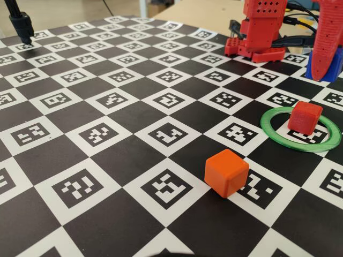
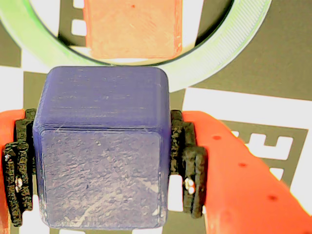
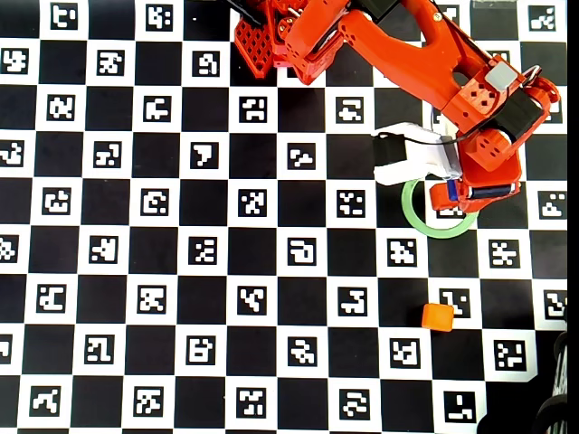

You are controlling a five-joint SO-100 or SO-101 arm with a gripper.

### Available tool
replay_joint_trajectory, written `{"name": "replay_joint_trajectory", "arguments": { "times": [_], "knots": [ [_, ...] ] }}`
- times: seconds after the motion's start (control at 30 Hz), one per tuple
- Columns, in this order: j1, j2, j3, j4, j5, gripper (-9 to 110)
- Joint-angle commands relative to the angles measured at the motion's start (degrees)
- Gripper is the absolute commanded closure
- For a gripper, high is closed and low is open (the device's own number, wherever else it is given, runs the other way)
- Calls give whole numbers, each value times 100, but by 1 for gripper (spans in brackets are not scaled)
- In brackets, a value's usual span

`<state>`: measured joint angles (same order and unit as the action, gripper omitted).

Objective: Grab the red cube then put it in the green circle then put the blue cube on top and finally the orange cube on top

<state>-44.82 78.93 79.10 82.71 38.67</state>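
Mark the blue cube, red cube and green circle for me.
blue cube (image 2: 102, 161): wrist view, its near face between the pads.
red cube (image 1: 304, 118): fixed view, its front face.
green circle (image 1: 276, 132): fixed view, the ring's near-left rim.

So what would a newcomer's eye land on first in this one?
Probably the blue cube, which fills the wrist view, clamped between the black pads of the red tool. Just beyond it the red cube sits inside the green circle, at the right of the fixed view. The orange cube stands alone on the checkered marker board, nearer that camera.
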Motion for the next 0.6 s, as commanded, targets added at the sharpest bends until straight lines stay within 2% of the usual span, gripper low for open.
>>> {"name": "replay_joint_trajectory", "arguments": {
  "times": [0.0, 0.57],
  "knots": [
    [-62, 53, -70, -88, 18, 95],
    [35, -9, 290, -343, -105, 96]
  ]
}}
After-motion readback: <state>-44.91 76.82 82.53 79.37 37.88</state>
